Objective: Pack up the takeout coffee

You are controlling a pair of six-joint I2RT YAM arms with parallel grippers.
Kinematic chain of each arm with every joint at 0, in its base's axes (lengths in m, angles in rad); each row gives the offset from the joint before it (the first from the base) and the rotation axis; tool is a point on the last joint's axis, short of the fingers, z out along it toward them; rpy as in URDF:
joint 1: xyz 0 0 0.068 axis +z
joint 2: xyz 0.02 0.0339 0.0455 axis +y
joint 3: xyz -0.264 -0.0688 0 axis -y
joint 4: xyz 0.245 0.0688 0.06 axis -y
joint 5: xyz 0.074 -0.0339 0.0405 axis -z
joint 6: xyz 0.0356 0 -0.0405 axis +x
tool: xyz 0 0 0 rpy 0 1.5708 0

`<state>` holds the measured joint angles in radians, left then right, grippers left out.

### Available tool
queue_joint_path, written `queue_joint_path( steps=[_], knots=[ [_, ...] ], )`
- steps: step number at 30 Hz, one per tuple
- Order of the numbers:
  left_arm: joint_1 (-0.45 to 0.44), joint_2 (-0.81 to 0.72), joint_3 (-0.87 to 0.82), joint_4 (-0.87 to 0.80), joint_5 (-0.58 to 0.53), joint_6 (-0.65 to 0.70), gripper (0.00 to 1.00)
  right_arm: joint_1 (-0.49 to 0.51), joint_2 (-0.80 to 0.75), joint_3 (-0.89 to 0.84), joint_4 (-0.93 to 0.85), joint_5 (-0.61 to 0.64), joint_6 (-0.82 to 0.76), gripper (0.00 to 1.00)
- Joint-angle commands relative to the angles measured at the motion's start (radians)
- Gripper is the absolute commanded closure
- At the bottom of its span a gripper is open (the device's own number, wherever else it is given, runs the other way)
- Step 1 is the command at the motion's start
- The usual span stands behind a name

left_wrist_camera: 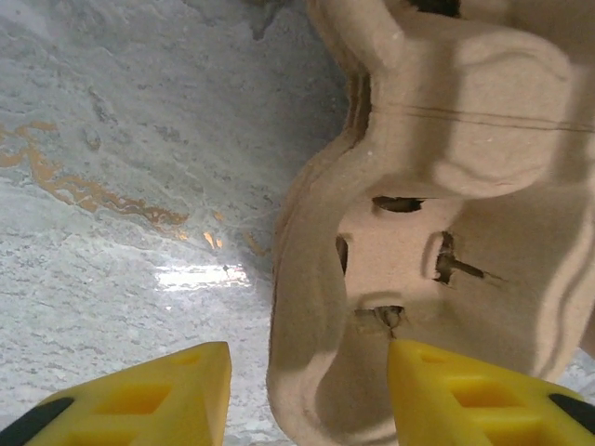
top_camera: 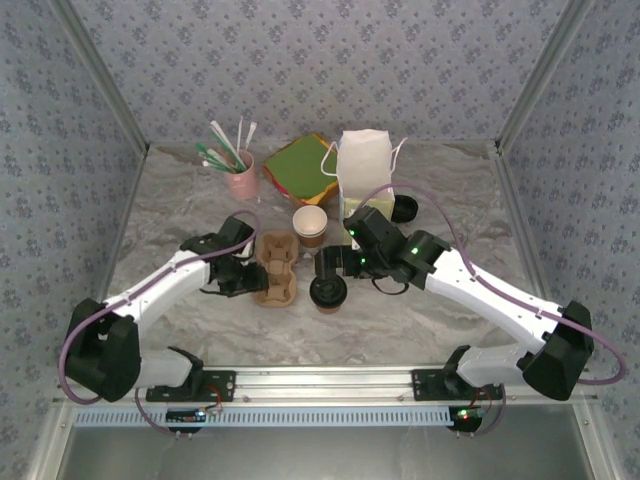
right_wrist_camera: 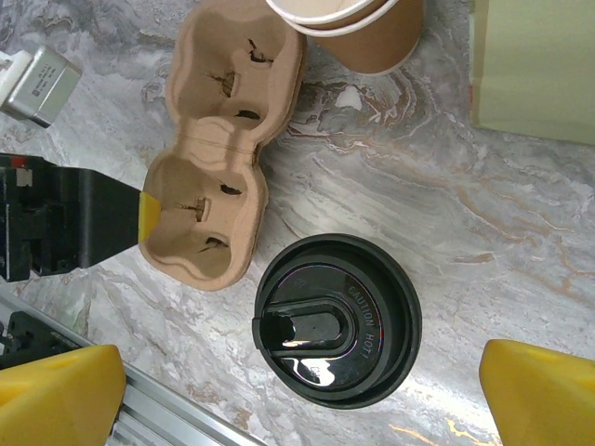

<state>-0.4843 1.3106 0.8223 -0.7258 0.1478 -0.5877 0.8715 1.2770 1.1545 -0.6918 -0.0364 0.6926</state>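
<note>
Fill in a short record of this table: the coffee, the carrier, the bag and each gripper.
takeout coffee: lidded, upright on the table, outside the bag
cup carrier: empty, flat on table
paper bag: standing at the back
left gripper: open, straddling the carrier's rim
right gripper: open, directly above the coffee

left gripper (left_wrist_camera: 307,362) jaws half apart | right gripper (right_wrist_camera: 302,372) jaws wide, facing down

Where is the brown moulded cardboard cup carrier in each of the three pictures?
Top external: brown moulded cardboard cup carrier, left of centre.
Left wrist: right half, close up.
Right wrist: upper left.
Shared landmark: left jaws' yellow fingertips straddling its rim.
</note>
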Motion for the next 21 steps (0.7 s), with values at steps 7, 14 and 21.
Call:
queue_joint_path(
  steps=[7, 14, 21],
  knots=[
    [0.0, 0.032, -0.014, 0.033, -0.022, -0.017, 0.69, 0.034, -0.022, 0.029, -0.017, 0.073, 0.02, 0.0],
    [0.0, -0.035, -0.044, -0.005, -0.086, -0.079, 0.76, 0.068, 0.058, 0.153, -0.013, 0.079, -0.022, 0.0],
    [0.001, -0.191, -0.126, -0.064, -0.168, -0.201, 0.74, 0.11, 0.23, 0.293, 0.015, 0.032, -0.048, 0.01]
  ],
)
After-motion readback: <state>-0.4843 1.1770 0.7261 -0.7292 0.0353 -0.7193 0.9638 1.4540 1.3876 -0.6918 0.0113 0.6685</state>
